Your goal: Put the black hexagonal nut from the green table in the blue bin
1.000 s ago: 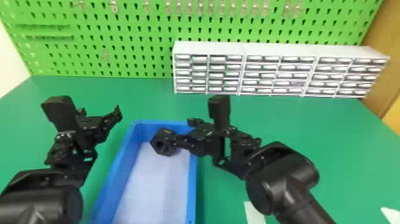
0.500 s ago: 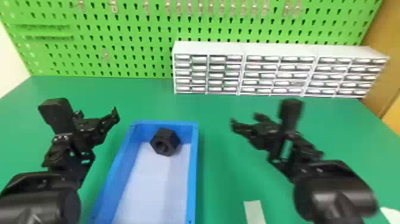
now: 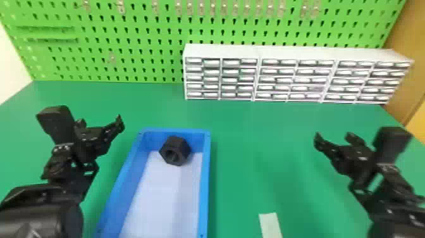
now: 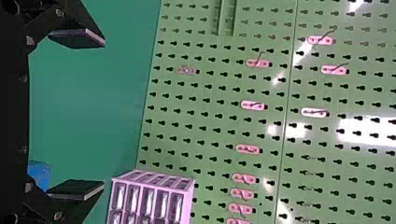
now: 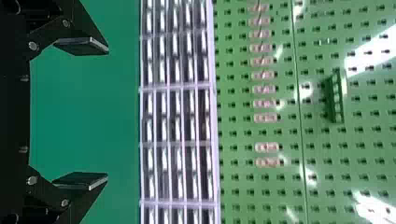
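In the head view, the black hexagonal nut (image 3: 181, 148) sits inside the blue bin (image 3: 206, 186), at its far end and close to the far wall, with its hole turned toward the near side. The bin stands on the green surface (image 3: 253, 142), its long sides running from near to far. The left gripper (image 3: 100, 122) is to the left of the bin and apart from the nut. The right gripper (image 3: 334, 138) is well to the right of the bin, over the right part of the surface. On the surface between the bin and the right arm, at the near side, lies a pale strip (image 3: 270, 225). At the far side stands a white drawer cabinet (image 3: 227, 51), right of the middle, in front of a green pegboard (image 3: 132, 41).

In the left wrist view, the left gripper (image 4: 103, 114) has its fingers wide apart, with nothing between them. A blue patch (image 4: 39, 173) shows beside one finger, and beyond are the drawer cabinet and the pegboard with pink-looking hooks (image 4: 252, 105) on it.

In the right wrist view, the right gripper (image 5: 108, 114) has its fingers spread wide as well, holding nothing; the drawer cabinet and pegboard are beyond them.
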